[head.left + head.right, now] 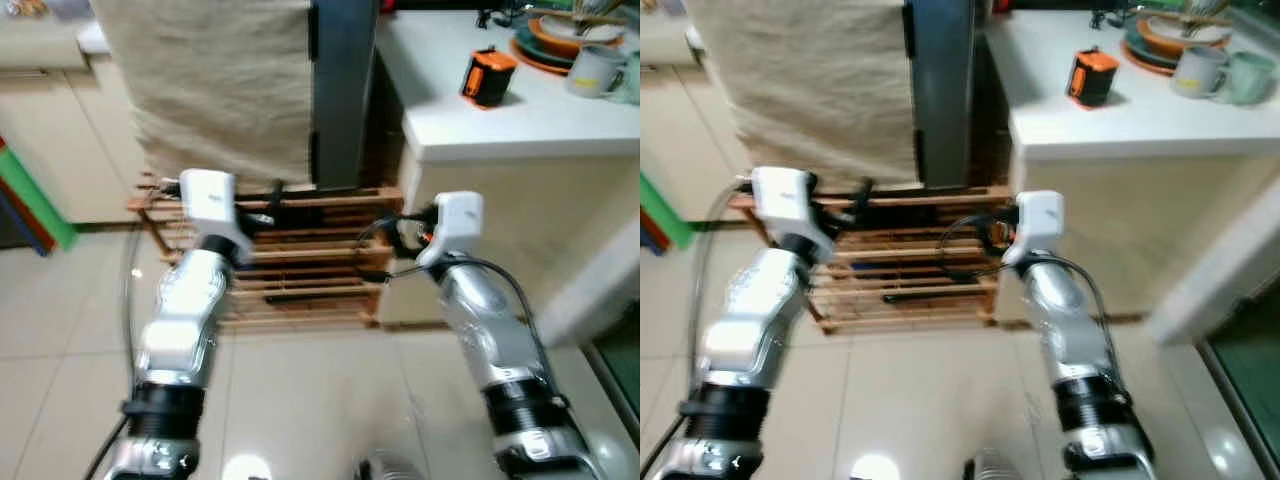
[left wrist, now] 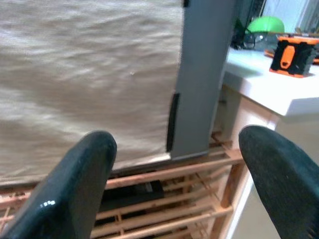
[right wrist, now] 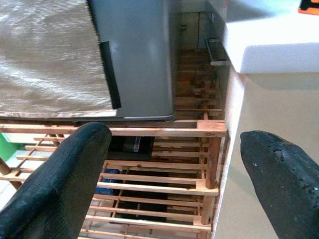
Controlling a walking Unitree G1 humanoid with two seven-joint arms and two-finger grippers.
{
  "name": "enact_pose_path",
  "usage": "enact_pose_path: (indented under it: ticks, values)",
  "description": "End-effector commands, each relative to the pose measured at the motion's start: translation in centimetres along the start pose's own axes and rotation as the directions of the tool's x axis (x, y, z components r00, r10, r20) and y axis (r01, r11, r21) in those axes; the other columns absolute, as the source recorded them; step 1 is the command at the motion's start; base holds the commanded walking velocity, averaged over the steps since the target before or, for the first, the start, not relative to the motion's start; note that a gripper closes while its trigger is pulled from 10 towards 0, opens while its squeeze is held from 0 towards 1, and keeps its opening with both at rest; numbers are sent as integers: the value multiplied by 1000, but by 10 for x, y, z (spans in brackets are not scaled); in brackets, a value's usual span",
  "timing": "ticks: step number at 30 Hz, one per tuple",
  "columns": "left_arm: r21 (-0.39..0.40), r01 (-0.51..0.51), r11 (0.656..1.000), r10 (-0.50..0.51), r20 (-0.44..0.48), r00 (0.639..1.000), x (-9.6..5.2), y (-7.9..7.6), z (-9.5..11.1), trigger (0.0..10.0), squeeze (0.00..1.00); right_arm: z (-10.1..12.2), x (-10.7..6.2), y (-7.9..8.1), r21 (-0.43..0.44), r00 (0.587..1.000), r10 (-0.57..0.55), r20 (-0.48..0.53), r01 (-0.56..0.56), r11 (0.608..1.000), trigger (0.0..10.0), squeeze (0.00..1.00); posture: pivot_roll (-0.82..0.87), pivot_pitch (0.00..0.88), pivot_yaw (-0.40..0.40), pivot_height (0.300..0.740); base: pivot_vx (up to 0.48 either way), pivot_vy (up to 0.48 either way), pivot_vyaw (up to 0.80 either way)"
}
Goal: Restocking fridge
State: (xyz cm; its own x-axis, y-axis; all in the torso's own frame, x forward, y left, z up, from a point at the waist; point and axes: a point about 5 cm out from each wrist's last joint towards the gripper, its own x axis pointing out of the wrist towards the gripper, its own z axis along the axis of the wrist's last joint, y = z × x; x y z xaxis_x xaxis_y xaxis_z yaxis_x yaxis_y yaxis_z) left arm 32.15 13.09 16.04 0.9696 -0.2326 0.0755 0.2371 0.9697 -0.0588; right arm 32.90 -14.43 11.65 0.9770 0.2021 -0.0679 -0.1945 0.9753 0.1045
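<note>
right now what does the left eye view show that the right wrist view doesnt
Left eye view alone: both silver arms, the left gripper and right gripper raised before the rack, the floor tiles, and the stacked plates and mug on the counter.

Right wrist view alone: a close look between its open fingers into the rack's lower shelves and the gap beside the fridge.

Both: the grey fridge, the beige cloth over it, the wooden rack, the white counter and the orange box.
</note>
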Motion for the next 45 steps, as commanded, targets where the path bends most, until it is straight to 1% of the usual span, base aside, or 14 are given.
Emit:
enact_pose_path:
  ticks: [1,11,13,14,16,17,18,23,26,36,41,45]
  values:
    - [6,-32,999,32,-6,999,-1,11,0,10000,0,6,4,10,-7,999,36,28,-36,999,10000,0,-114,37,9,740,0,480,0]
    - [-11,-40,999,40,-26,999,1,12,-2,10000,0,8,4,7,-11,999,27,41,-26,1000,10000,0,-116,37,12,740,0,480,0]
    - [40,-39,998,39,-6,999,2,11,0,10000,0,8,4,9,-13,999,31,43,-30,999,10000,0,-117,37,15,740,0,427,0]
    - [70,-40,997,42,-17,999,2,10,-2,10000,0,7,4,10,-14,999,33,43,-33,999,10000,0,-117,37,15,740,0,0,0]
    - [57,-32,998,33,-16,999,3,8,-2,10000,0,7,4,12,-16,998,37,45,-37,999,10000,0,-116,38,17,740,0,0,0]
    - [38,-9,999,9,-1,1000,3,6,0,10000,0,7,5,13,-21,998,43,48,-42,999,10000,0,-116,38,17,740,0,0,0]
    - [29,-8,1000,8,1,1000,3,6,1,10000,0,8,4,14,-24,998,47,49,-46,999,10000,0,-116,37,16,740,371,0,0]
    - [41,-34,999,35,-21,999,3,13,-2,10000,0,8,3,15,-39,997,60,53,-58,998,10000,0,-116,37,15,740,443,0,0]
    - [45,-40,998,41,-28,999,3,13,-3,10000,0,8,3,15,-40,997,62,52,-60,997,10000,0,-116,37,14,740,442,0,0]
    - [45,-49,998,51,-40,998,2,12,-7,10000,0,5,3,17,-57,996,74,43,-72,996,10000,0,-115,24,7,740,403,259,0]
    - [50,-50,997,52,-45,998,2,14,-8,10000,0,7,0,13,-66,996,69,63,-65,996,10000,0,-116,13,7,740,382,291,0]
    - [50,-43,998,45,-44,998,4,11,-9,10000,0,7,-3,11,-76,995,63,76,-57,996,10000,0,-122,4,7,740,382,289,0]
